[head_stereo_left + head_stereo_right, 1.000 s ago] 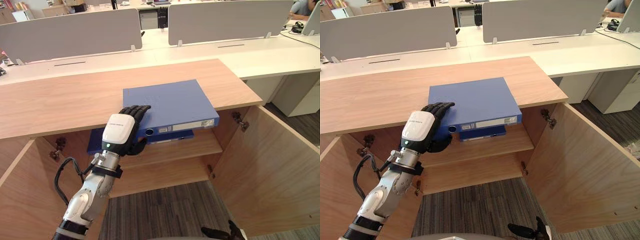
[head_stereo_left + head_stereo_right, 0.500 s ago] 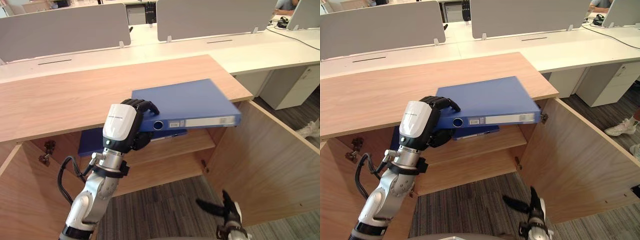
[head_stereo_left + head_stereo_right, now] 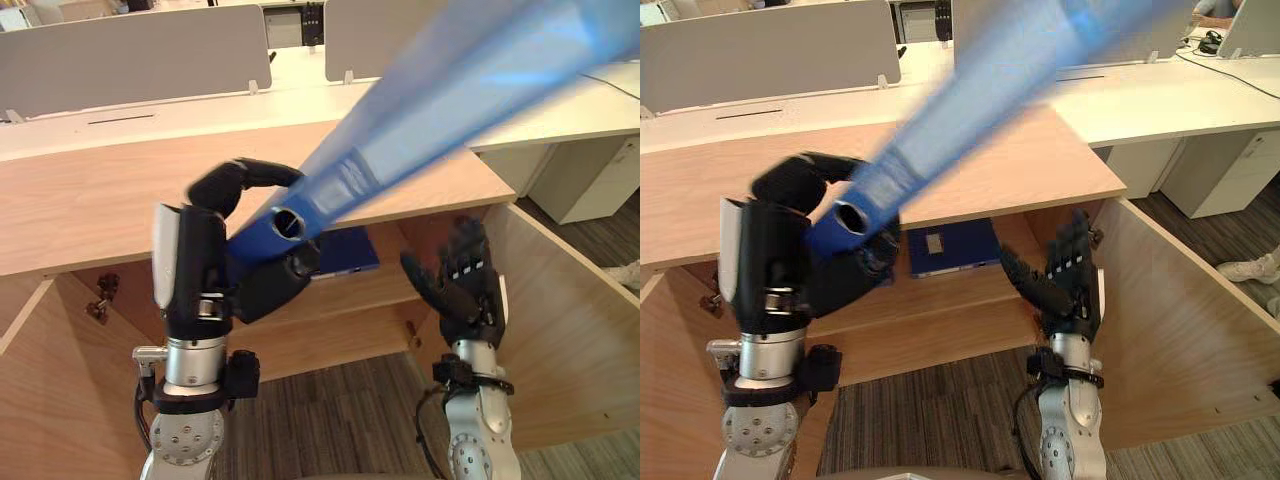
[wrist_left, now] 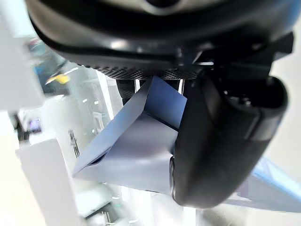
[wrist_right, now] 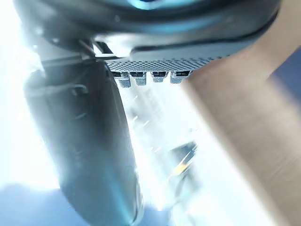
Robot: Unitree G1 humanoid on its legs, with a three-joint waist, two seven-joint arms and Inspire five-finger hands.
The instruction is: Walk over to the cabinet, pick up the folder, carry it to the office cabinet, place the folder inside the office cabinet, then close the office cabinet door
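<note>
Fingers of the left hand curl over the upper face of the blue folder, and the thumb presses up from beneath. We see the folder pinched at its spine end, just beside the round finger hole. In the left wrist view, a corner of the folder sits wedged between the thumb and the rest of the hand.

From that grip the folder slants up and away toward the robot's right. It is held in the air above the wooden cabinet and touches neither the cabinet's top nor its shelves.

Fingers of the right hand stand straight and slightly spread, holding nothing. We see this hand raised in front of the open cabinet, below the folder and clear of it.

Inside the cabinet a second blue folder lies flat on the upper shelf, between the two hands as we look down. Both cabinet doors stand open, the right door swung out beside the right hand and the left door at the other side.

Behind the cabinet we see a white desk with grey partition panels along it. Dark striped carpet covers the floor in front, and a person's shoe shows at the far right.
</note>
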